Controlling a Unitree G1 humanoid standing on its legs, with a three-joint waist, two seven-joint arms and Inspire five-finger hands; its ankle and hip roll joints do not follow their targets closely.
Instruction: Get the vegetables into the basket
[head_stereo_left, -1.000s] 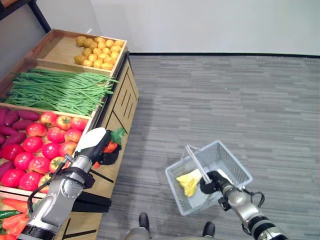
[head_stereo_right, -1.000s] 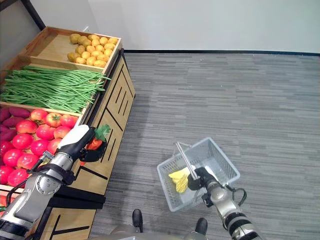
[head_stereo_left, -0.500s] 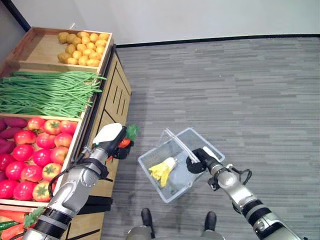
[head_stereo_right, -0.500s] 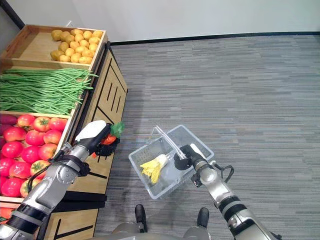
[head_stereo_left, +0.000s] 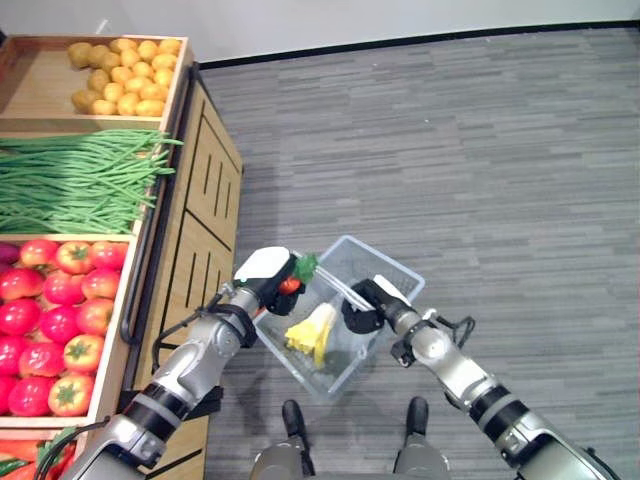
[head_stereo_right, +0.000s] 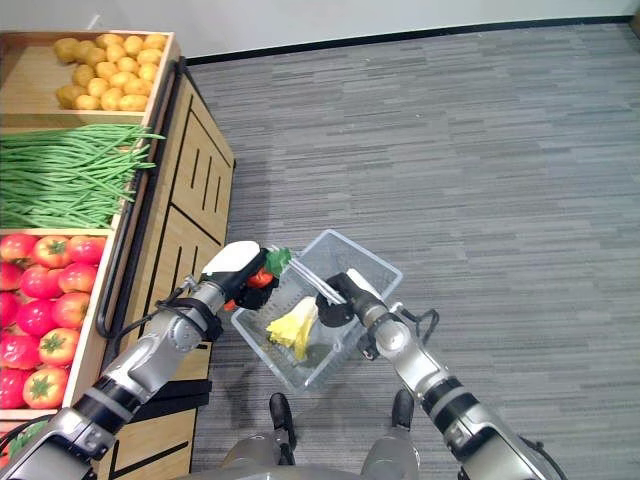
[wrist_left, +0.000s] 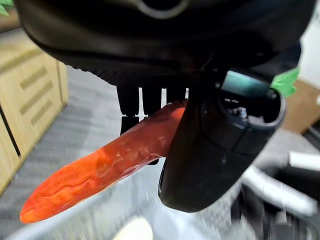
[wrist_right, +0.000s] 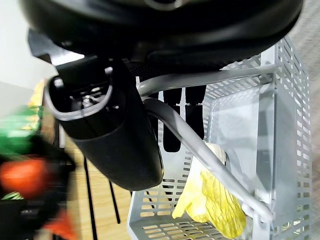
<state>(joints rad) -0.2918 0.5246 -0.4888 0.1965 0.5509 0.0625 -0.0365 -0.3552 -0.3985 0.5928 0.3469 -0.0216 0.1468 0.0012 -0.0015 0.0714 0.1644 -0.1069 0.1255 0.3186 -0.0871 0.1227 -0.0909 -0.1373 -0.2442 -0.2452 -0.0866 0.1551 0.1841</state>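
My left hand (head_stereo_left: 262, 277) is shut on a red carrot (wrist_left: 105, 162) with a green top (head_stereo_left: 305, 266), holding it over the left rim of the grey plastic basket (head_stereo_left: 392, 277). My right hand (head_stereo_left: 362, 306) is shut on the basket's handle (wrist_right: 200, 156), keeping the basket off the floor beside the wooden stand (head_stereo_left: 200, 215). A yellow-white leafy vegetable (head_stereo_left: 310, 333) lies inside the basket. In the right wrist view the handle passes under my curled fingers, and the carrot (wrist_right: 22, 177) shows beyond.
The stand's crates hold potatoes (head_stereo_left: 120, 83), green beans (head_stereo_left: 70, 180) and tomatoes (head_stereo_left: 55, 320). Grey plank floor (head_stereo_left: 480, 170) stretches open to the right. A black rail (head_stereo_left: 150, 215) runs along the stand's front edge.
The camera has swung. My left hand has carried the carrot from the stand's edge to the basket's rim, and my right hand has brought the basket closer to the stand.
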